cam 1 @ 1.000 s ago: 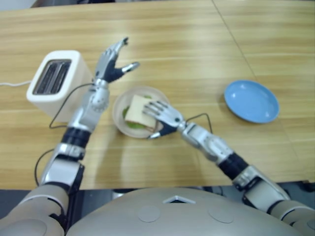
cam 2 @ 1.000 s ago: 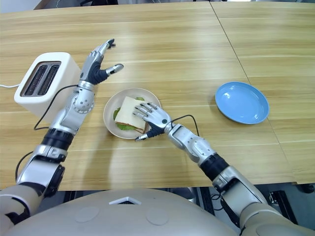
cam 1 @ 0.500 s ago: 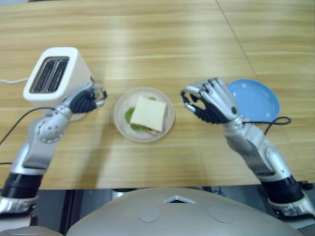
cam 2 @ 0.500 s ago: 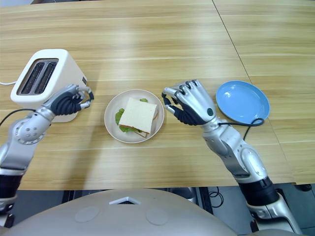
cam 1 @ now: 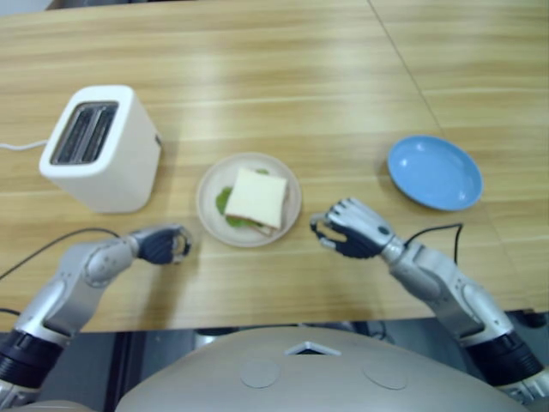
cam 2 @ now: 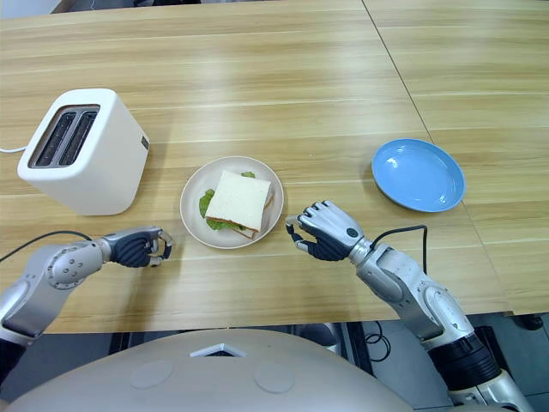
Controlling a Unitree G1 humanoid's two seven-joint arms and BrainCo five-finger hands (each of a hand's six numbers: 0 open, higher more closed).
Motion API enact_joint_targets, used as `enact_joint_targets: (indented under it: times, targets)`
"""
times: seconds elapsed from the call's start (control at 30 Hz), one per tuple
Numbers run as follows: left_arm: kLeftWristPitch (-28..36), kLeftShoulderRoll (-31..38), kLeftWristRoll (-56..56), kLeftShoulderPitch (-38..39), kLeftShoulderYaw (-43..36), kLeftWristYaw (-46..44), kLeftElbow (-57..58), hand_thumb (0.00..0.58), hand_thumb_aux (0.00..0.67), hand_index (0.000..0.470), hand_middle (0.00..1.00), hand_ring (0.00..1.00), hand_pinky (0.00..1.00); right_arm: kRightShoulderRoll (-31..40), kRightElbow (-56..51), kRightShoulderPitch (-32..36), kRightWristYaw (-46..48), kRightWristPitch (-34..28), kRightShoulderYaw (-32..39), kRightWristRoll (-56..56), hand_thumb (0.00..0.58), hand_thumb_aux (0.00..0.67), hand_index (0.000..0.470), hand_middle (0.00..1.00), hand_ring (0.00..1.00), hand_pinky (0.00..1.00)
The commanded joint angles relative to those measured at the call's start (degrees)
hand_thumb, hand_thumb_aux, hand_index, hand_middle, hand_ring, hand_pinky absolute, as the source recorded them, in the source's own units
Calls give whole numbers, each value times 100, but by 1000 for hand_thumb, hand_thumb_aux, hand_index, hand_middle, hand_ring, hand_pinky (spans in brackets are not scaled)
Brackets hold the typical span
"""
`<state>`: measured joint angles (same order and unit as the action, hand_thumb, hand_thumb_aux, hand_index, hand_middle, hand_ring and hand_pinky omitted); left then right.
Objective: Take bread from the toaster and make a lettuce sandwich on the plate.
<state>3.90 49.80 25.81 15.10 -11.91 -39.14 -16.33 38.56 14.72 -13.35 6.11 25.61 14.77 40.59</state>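
Left hand (cam 2: 137, 249), right hand (cam 2: 326, 232) near plate (cam 2: 196, 187)

A: How does the left hand (cam 2: 137, 249) sit?
B: Fingers curled into a loose fist, gripping nothing. The left arm (cam 2: 51, 270) bends in from the lower left.
A: And the right hand (cam 2: 324, 232)?
B: Curled too, and empty, with the right arm (cam 2: 412, 287) slanting in from the lower right.

One white toaster (cam 2: 81, 150) with two slots (cam 2: 64, 136) stands near the left edge of the wooden table (cam 2: 283, 77). Two round plates lie on the table: one cream plate (cam 2: 190, 215) in the middle toward the front edge and one blue plate (cam 2: 418, 175) toward the right edge. One sandwich (cam 2: 240, 200) sits on the cream plate. Two robot hands are near the front edge: the left hand (cam 2: 137, 249) and the right hand (cam 2: 324, 232).
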Motion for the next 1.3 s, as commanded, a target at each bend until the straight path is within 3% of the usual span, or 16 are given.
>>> enact_joint_targets:
  times: [0.03,0.37,0.9,1.03,1.07,1.1,1.13,1.17,1.2,1.23,1.27,1.3]
  targets:
    - [188,-156,241,-26,-292,-106,104,580,670,460,1000,1000,1000,-35,-346,14,276,-122,207,214,580,670,460,1000,1000,1000]
    - [481,-1068,1043,-1157,-716,612,1023,580,670,460,1000,1000,1000,-438,-1588,845,363,-247,790,639,580,670,460,1000,1000,1000]
    - [538,-2397,1286,-2854,-1144,1445,2626,580,670,460,1000,1000,1000,-1540,-5649,3890,-796,127,1613,864,580,670,460,1000,1000,1000]
    - [653,-2529,1353,-3039,-1023,1873,2755,580,670,460,1000,1000,1000,-1556,-6157,4287,-1352,253,1741,941,580,670,460,1000,1000,1000]
    - [702,-2519,1352,-3016,-945,1969,2637,580,670,460,1000,1000,1000,-1498,-6092,4278,-1465,289,1744,952,574,602,413,1000,1000,1000]
    - [759,-2528,1314,-2986,-811,2107,2488,580,670,460,1000,1000,1000,-1407,-5936,4225,-1589,308,1727,973,485,399,274,620,620,620]
    - [855,-2525,1263,-2950,-572,2322,2289,580,670,460,1000,1000,1000,-1272,-5610,4068,-1699,380,1578,848,485,399,274,620,620,620]
    - [917,-2529,1224,-2924,-408,2478,2167,460,365,251,1000,1000,1000,-1182,-5388,3954,-1777,427,1476,756,0,0,0,0,0,0]
    - [975,-2547,1146,-2893,-212,2631,2052,0,0,0,855,855,855,-1094,-5118,3800,-1813,514,1340,578,0,0,0,0,0,0]
    - [984,-2572,1046,-2856,2,2793,1928,0,0,0,412,412,412,-1017,-4819,3625,-1821,600,1171,347,0,0,0,0,0,0]
    - [952,-2609,918,-2832,218,2951,1830,0,0,0,412,412,412,-947,-4481,3436,-1827,655,982,121,0,0,0,0,0,0]
    - [800,-2683,758,-2833,491,3263,1744,0,0,0,0,0,0,-920,-3972,3142,-1805,719,639,-358,0,0,0,0,0,0]
